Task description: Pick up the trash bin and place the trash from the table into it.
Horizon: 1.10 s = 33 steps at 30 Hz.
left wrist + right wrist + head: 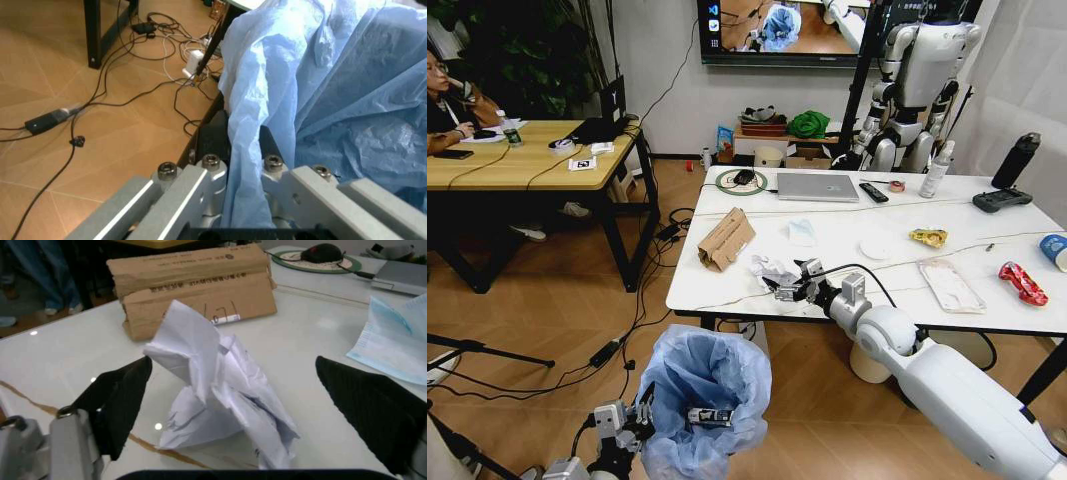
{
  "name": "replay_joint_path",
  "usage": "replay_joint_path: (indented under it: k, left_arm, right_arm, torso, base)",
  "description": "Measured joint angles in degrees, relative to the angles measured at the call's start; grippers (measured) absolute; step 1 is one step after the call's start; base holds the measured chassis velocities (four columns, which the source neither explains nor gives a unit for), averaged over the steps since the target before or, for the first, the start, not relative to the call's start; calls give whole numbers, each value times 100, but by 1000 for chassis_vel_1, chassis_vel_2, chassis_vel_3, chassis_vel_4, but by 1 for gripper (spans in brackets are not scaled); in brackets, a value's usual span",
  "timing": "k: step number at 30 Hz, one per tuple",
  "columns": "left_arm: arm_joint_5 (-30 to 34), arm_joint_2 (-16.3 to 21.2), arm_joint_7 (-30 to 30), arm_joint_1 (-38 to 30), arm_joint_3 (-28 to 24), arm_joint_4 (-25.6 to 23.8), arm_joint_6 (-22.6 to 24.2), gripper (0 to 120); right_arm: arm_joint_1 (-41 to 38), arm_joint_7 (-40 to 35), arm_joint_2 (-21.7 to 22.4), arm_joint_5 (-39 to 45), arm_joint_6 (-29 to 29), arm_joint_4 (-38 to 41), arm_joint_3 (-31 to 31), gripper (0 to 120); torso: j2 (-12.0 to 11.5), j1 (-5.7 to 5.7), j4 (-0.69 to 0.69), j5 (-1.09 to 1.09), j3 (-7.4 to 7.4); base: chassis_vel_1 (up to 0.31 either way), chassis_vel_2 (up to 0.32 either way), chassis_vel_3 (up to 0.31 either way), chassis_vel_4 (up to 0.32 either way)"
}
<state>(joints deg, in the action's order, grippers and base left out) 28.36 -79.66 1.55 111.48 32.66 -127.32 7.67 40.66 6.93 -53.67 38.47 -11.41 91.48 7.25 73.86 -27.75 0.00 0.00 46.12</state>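
Observation:
The trash bin, lined with a puffy blue bag, hangs low in front of the table's near edge. My left gripper is shut on its rim, and in the left wrist view the left gripper pinches the bag. My right gripper is open over the table. Its fingers straddle a crumpled white paper. Torn brown cardboard lies just beyond. Farther right lie a yellow wrapper, a clear plastic pack, a red wrapper and a paper cup.
A pale blue face mask lies near the paper. At the table's back are a silver laptop, a black remote, a controller and a dark bottle. A wooden desk stands left, with cables across the floor.

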Motion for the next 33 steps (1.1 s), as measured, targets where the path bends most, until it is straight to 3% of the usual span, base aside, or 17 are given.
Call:
replay_joint_path:
  k: [7,9,12,16,19,23,26,33]
  left_arm:
    - [26,34,2,-12,2,-5,4,0]
    - [29,46,4,-23,-4,5,10,0]
    - [30,50,5,-27,-10,10,15,0]
    - [34,64,8,-25,-15,11,19,0]
    - [35,65,9,-24,-16,11,19,0]
    - [37,79,11,-22,-20,11,21,0]
    - [37,83,11,-23,-20,11,21,0]
    - [44,108,11,-22,-26,11,19,0]
  right_arm:
    - [14,47,26,-19,31,-100,6,67]
    - [104,68,39,-70,39,-93,4,55]
    - [158,78,43,-93,44,-89,-2,49]
    - [232,93,66,-120,51,-63,-25,29]
    - [228,94,67,-120,53,-55,-33,25]
    - [198,94,74,-113,53,-7,-47,6]
    - [200,94,77,-110,53,7,-52,0]
    - [408,86,56,-95,90,107,-196,0]
  torso:
    - [0,0,-1,0,0]
    - [0,0,-1,0,0]
    - [0,0,-1,0,0]
    - [0,0,-2,0,0]
    - [0,0,-1,0,0]
    - [0,0,-1,0,0]
    - [0,0,-1,0,0]
    - [0,0,-1,1,0]
  base:
    - [0,0,0,0]
    - [0,0,0,0]
    - [0,0,0,0]
    - [0,0,0,0]
    - [0,0,0,0]
    - [0,0,0,0]
    - [0,0,0,0]
    - [0,0,0,0]
